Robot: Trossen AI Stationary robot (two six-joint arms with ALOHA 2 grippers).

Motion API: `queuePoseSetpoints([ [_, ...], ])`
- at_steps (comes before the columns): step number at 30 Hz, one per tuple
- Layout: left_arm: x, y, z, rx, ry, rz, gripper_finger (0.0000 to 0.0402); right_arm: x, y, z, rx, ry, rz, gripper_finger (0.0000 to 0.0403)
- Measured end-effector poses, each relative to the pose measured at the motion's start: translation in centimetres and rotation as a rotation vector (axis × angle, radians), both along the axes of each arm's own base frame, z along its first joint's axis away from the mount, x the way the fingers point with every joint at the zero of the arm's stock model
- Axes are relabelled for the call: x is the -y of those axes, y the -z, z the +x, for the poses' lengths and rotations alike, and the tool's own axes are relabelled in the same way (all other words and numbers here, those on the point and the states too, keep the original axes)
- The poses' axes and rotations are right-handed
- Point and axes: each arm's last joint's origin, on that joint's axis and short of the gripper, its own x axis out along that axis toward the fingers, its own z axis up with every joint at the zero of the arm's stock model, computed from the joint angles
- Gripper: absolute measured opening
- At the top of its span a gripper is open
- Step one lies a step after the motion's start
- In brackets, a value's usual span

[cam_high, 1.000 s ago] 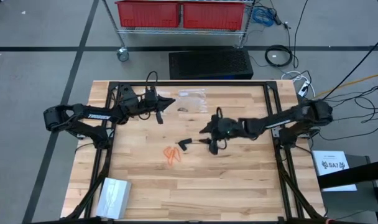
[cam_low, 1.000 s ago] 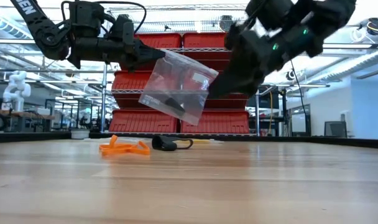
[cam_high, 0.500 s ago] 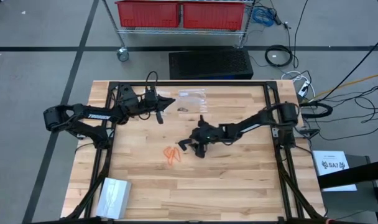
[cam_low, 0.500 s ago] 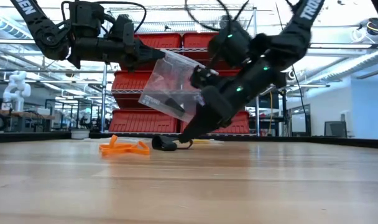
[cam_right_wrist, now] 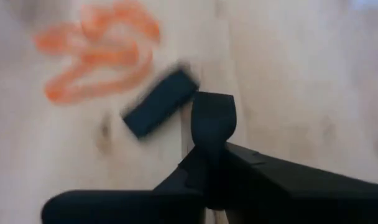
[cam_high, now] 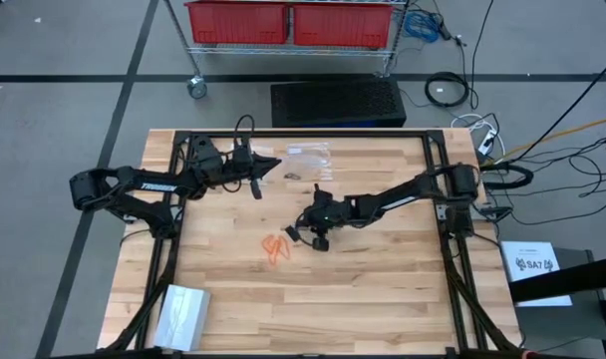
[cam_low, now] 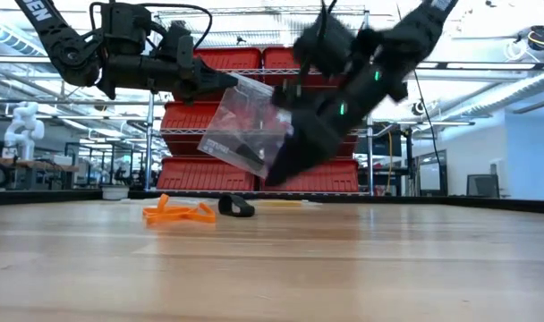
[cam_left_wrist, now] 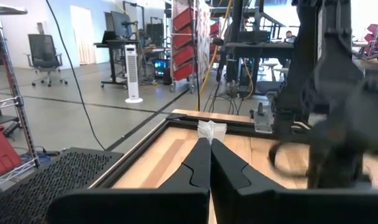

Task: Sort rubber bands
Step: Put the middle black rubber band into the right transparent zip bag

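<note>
Now | left gripper [cam_high: 273, 164]: pinched on clear bag [cam_low: 245, 125], held above table [cam_high: 383, 289] | right gripper [cam_high: 301, 231]: fingers pressed together beside black bands [cam_right_wrist: 159, 102]; orange rubber bands [cam_high: 275, 247] lie nearby on wood

The near half of the pale wooden bench [cam_high: 313, 299] lies open from side to side, broken only by a pale box at its near left corner. Mid-bench, the small heap of orange rubber bands [cam_high: 275, 247] and the short black bundle of bands [cam_high: 293, 234] just right of it lie close together, with the dark right hand [cam_high: 315, 235] low beside the bundle, blocking approach from the right. Farther back, the left hand [cam_high: 270, 163] holds a clear plastic bag [cam_low: 245, 125] above the bench, and another clear bag [cam_high: 308, 155] lies flat by the far edge.
</note>
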Motion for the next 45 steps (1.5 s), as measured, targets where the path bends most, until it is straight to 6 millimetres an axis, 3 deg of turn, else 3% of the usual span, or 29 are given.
queuePoseSetpoints([
  [5, 0.0, 0.1, 0.0, -0.006, 0.000, -0.003, 0.0000, 0.1, -5.0, -0.9, 0.106, 0.020, -0.043, 0.0004],
  [10, 0.0, 0.1, 0.0, -0.010, 0.005, -0.005, 0.0000, 1.1, -10.7, -2.5, 0.269, 0.136, -0.205, 0.0003],
  [16, 0.0, 0.0, 0.1, -0.009, 0.027, -0.003, 0.0000, 3.3, -13.6, -3.6, 0.340, 0.213, -0.347, 0.0001],
  [27, 0.0, 0.1, 0.1, -0.015, 0.030, -0.006, 0.0000, 6.2, -14.8, -3.6, 0.338, 0.215, -0.393, 0.0000],
  [45, 0.4, -0.2, 0.4, -0.009, 0.080, -0.006, 0.0000, 7.5, -14.2, -4.0, 0.316, 0.173, -0.254, 0.0000],
])
